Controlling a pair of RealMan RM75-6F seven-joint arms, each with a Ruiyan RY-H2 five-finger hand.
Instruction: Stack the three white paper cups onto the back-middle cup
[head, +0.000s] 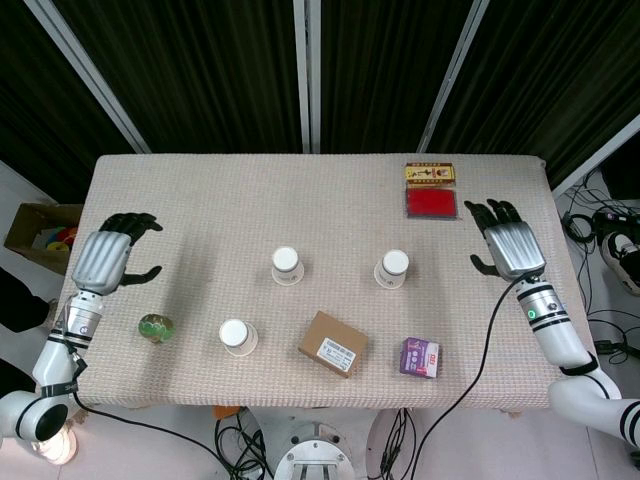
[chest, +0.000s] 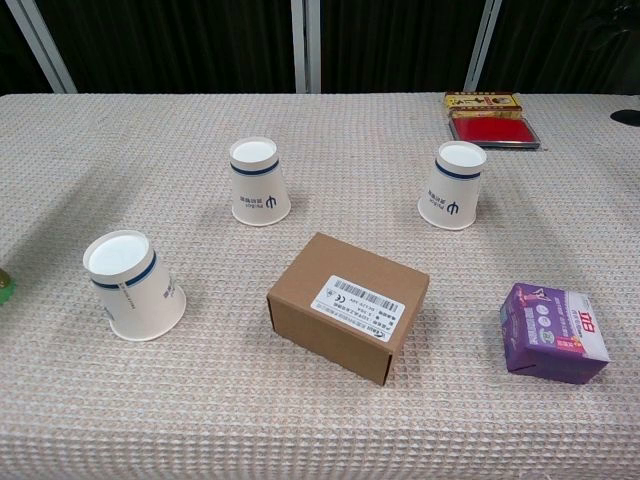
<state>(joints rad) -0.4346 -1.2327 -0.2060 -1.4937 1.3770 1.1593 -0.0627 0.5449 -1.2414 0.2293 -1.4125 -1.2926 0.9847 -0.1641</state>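
Observation:
Three white paper cups stand upside down on the table. The back-middle cup (head: 287, 265) (chest: 259, 181) is near the table's centre. A second cup (head: 392, 268) (chest: 453, 185) stands to its right, and a third (head: 237, 337) (chest: 132, 286) sits nearer the front left. My left hand (head: 108, 256) hovers open over the left part of the table, well away from the cups. Over the right edge, my right hand (head: 508, 243) is open too, holding nothing. Only part of the right hand appears in the chest view.
A brown cardboard box (head: 333, 344) (chest: 348, 305) lies front centre, with a purple packet (head: 420, 357) (chest: 556, 333) to its right. A red tin (head: 431, 202) (chest: 493, 130) and a yellow-red box (head: 431, 173) sit at the back right. A green ball (head: 156, 327) lies front left.

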